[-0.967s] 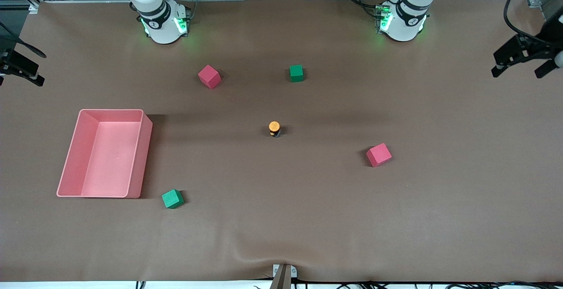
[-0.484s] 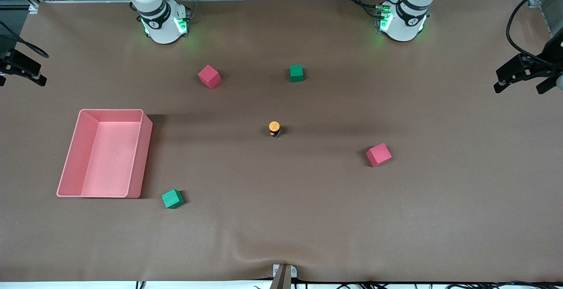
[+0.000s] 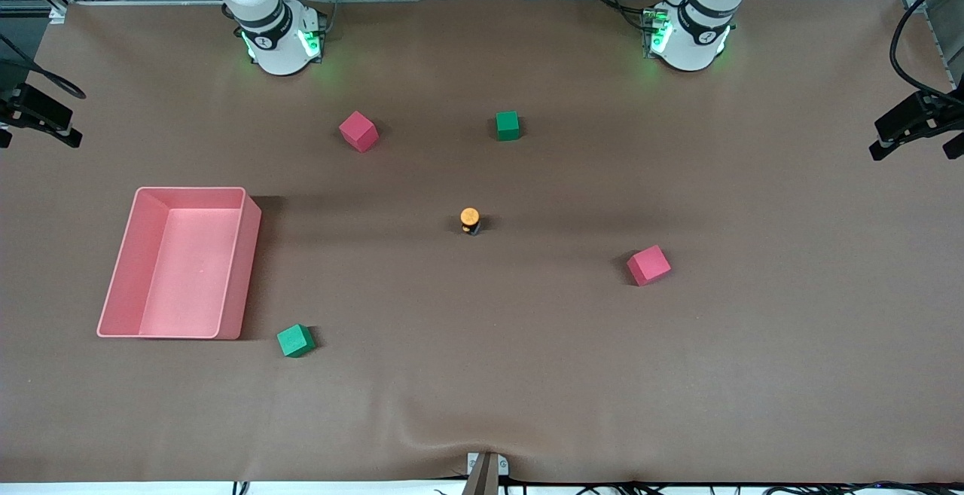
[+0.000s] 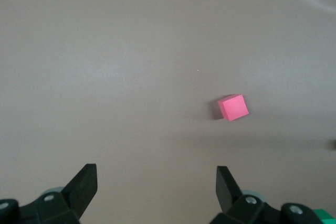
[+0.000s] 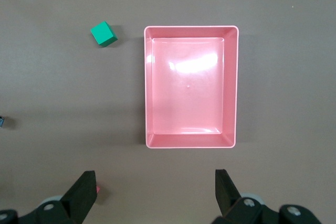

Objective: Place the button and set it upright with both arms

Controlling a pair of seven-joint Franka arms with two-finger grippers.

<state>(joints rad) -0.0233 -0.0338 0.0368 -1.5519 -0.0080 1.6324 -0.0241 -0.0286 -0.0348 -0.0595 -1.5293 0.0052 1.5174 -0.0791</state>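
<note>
Orange cap up: the button stands mid-table, both grippers far off at the ends.

Nearest the front camera lies a green cube beside the pink bin; a pink cube sits toward the left arm's end. The button's axis looks upright, roughly midway between the arms. Left gripper hangs over its table end, right gripper over the other, each with fingers spread wide and empty. Neither seems clearly closer.
</note>
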